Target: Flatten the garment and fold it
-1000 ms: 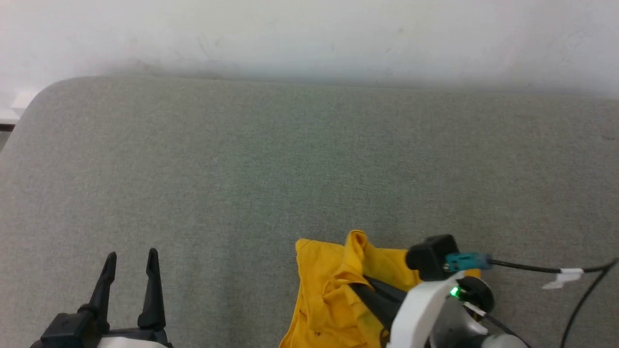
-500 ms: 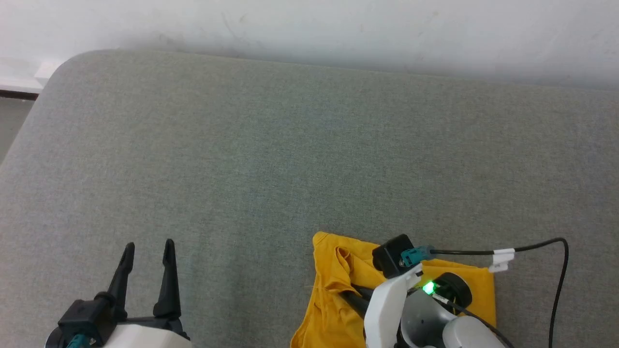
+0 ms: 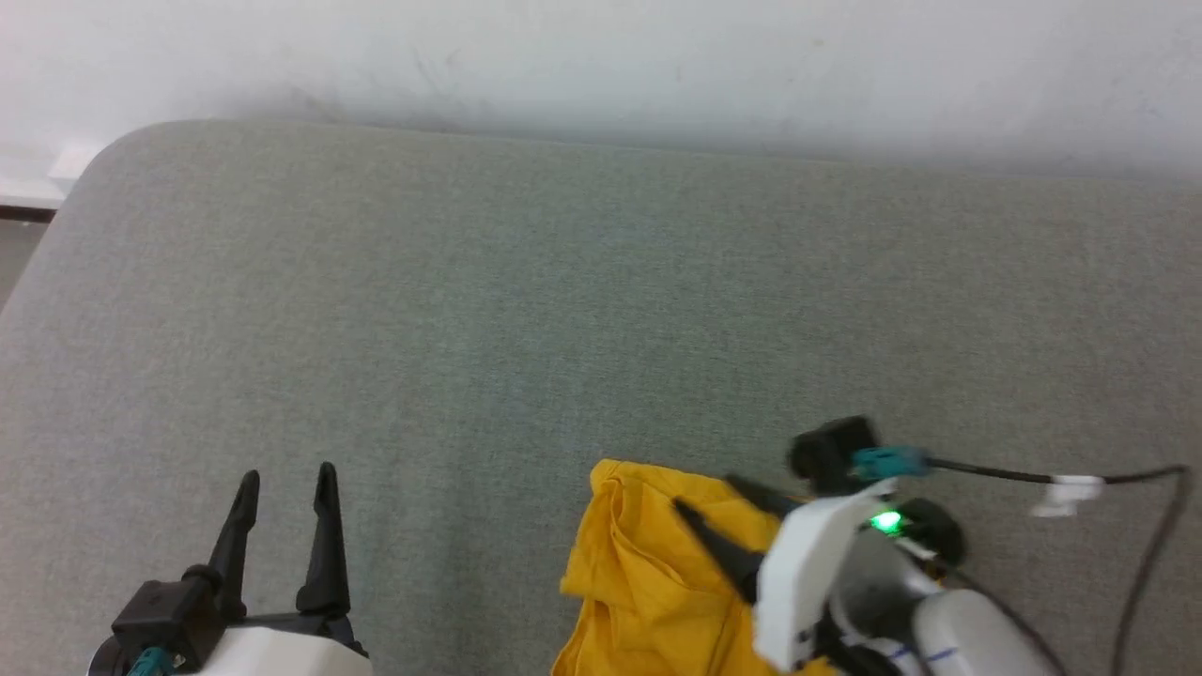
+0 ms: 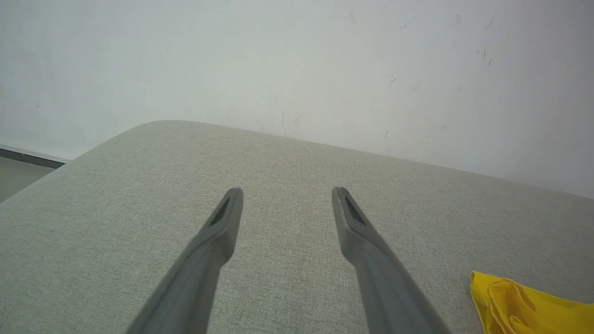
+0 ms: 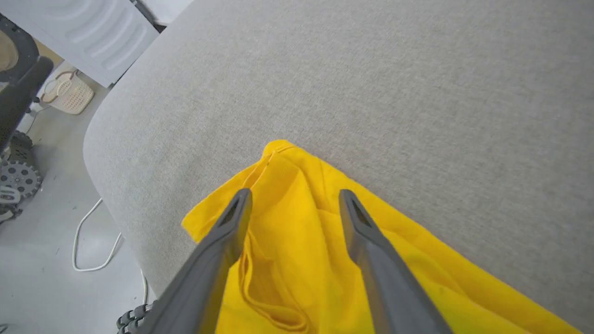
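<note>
Grey cushion (image 3: 470,310) holds one garment (image 3: 629,573); left gripper (image 3: 287,472), right gripper (image 3: 704,495) splayed.

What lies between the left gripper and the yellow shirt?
Nothing but bare grey surface; the head view shows it between the left gripper and the shirt.

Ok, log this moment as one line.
garment: crumpled on grey surface | right gripper: open over garment, nothing held | left gripper: open, apart from garment

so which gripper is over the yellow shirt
The right gripper, open above the shirt; the left gripper is off to the side over bare grey padding.
</note>
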{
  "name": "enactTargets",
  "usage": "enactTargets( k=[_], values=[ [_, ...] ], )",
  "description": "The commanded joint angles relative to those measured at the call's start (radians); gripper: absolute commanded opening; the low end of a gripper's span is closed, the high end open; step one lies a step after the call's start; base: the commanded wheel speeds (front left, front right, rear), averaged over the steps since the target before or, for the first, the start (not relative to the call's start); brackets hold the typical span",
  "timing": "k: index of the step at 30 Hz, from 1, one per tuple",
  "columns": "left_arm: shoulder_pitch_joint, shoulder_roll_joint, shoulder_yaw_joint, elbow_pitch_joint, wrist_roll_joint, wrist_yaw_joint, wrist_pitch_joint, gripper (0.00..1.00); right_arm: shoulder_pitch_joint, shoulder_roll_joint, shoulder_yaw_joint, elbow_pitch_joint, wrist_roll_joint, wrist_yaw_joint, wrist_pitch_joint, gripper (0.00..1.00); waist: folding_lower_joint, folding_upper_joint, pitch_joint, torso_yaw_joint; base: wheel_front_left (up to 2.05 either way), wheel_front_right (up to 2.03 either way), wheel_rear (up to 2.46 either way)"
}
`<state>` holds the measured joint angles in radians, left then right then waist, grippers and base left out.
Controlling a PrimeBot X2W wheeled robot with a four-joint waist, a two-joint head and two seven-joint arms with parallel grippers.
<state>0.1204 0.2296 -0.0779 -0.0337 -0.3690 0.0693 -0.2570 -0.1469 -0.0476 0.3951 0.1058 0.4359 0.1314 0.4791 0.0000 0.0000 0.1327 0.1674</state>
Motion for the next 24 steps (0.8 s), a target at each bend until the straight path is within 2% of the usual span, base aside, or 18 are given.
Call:
enactTargets(
  k=[1,7,11,16,24],
  values=[
    [0.012,0.000,0.010,-0.009,0.008,-0.008,-0.005,1.00,0.038,-0.003,-0.071,-0.048,-0.040,-0.001,-0.011,1.00,0.0000,0.0000,-0.003,-0.022,0.00,0.00,0.00],
    [0.017,0.008,0.023,-0.034,0.020,-0.009,-0.005,1.00,0.197,-0.003,-0.303,-0.226,-0.125,-0.001,0.001,1.00,0.0000,0.0000,0.012,-0.046,0.00,0.00,0.00],
    [0.019,0.014,0.028,-0.046,0.024,-0.012,-0.005,1.00,0.307,-0.003,-0.400,-0.305,-0.141,-0.001,0.023,1.00,0.0000,0.0000,0.025,-0.060,0.00,0.00,0.00],
    [0.017,0.022,0.029,-0.048,0.024,-0.017,-0.005,1.00,0.374,-0.003,-0.425,-0.305,-0.118,-0.001,0.023,1.00,0.0000,0.0000,0.036,-0.067,0.00,0.00,0.00],
    [0.010,0.037,0.025,-0.049,0.026,-0.020,0.003,1.00,0.350,-0.003,-0.391,-0.196,-0.069,-0.001,-0.001,1.00,0.0000,0.0000,0.033,-0.062,0.00,0.00,0.00]
  ],
)
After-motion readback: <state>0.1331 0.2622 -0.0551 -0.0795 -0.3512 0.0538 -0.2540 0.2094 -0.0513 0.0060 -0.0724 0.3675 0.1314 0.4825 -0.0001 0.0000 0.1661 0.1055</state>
